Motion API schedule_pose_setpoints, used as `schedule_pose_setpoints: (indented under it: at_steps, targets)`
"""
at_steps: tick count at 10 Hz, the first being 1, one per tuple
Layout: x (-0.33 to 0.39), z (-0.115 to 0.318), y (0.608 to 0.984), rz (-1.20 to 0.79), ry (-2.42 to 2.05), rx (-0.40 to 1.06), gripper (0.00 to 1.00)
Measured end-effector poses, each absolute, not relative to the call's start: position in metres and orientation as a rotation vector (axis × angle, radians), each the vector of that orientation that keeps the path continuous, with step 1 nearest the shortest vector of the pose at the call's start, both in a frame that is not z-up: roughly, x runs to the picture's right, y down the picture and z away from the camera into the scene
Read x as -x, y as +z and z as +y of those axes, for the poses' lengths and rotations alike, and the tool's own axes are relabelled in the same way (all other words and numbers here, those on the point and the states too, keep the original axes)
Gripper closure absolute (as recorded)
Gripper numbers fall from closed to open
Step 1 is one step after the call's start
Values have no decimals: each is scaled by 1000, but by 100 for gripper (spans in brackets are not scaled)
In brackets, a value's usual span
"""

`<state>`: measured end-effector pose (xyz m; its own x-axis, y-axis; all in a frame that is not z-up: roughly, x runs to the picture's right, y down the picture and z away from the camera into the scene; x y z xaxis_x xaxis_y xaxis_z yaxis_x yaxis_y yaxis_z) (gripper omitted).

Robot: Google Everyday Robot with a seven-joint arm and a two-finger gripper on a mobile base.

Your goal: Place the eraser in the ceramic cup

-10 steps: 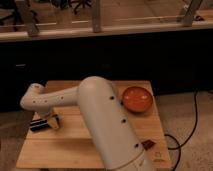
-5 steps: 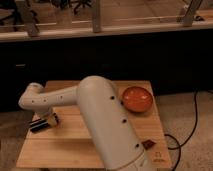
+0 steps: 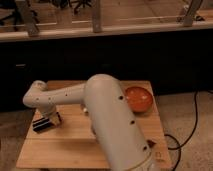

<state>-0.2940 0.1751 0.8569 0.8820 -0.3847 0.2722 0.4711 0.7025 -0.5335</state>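
Where the arm (image 3: 107, 117) reaches left, pincer (image 3: 49, 121) clamped on eraser (image 3: 41, 125), orange bowl (image 3: 138, 99) right.

Hand (image 3: 50, 120) low at left of table (image 3: 70, 146), blurred against dark eraser (image 3: 41, 125)

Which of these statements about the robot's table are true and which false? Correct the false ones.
1. The orange bowl sits near the wooden table's right rear corner. True.
2. The gripper hovers above the bowl. False: it is low at the table's left side, shut on the eraser.
3. The eraser lies inside the bowl. False: it is at the left, far from the bowl.
4. A small reddish-brown thing lies near the table's front right corner. True.
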Motion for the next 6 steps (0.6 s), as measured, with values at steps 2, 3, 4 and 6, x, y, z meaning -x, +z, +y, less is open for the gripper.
schedule_pose_setpoints:
  at_steps: [2,3,4,6]
  targets:
    - [287,169,848,-152,-462,628,100]
    - [285,165,842,-160,-453,625,100]
    - [280,161,838,-160,-446,619,100]
    - [278,159,833,-166,-443,615,100]
